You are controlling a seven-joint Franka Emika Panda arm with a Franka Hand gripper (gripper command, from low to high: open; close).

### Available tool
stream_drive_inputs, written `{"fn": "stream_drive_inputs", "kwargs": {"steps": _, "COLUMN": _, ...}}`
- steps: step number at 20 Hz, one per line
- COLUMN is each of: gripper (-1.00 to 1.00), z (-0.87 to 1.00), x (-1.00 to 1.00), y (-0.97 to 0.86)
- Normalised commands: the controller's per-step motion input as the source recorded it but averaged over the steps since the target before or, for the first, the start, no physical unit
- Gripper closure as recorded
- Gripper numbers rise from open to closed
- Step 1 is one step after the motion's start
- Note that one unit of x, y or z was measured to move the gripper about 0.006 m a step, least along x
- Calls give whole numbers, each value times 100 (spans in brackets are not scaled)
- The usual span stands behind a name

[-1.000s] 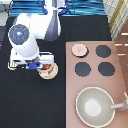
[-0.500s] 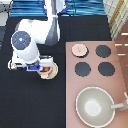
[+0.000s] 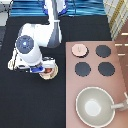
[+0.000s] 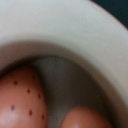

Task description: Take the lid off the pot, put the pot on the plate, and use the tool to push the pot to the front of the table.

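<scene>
From above, the gripper (image 3: 44,69) and arm cover most of the pot (image 3: 48,73) and plate (image 3: 54,75). Up close, the pot's rim (image 4: 65,30) runs off-frame, its red contents (image 4: 20,100) cropped.

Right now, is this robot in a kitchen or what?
Probably a pretend kitchen on a black table: a pink stove with black burners, a big grey sink, and a lid set aside. The gripper is down at the little pot.

The arm reaches down, its gripper (image 3: 46,69) held low.
</scene>
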Motion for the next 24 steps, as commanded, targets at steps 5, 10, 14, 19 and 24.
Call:
{"fn": "stream_drive_inputs", "kwargs": {"steps": 5, "gripper": 100, "z": -28, "x": -45, "y": 1}}
{"fn": "stream_drive_inputs", "kwargs": {"steps": 10, "gripper": 100, "z": -16, "x": -66, "y": -11}}
{"fn": "stream_drive_inputs", "kwargs": {"steps": 14, "gripper": 100, "z": -18, "x": -66, "y": -5}}
{"fn": "stream_drive_inputs", "kwargs": {"steps": 19, "gripper": 100, "z": -17, "x": -72, "y": 0}}
{"fn": "stream_drive_inputs", "kwargs": {"steps": 24, "gripper": -100, "z": 9, "x": -39, "y": 2}}
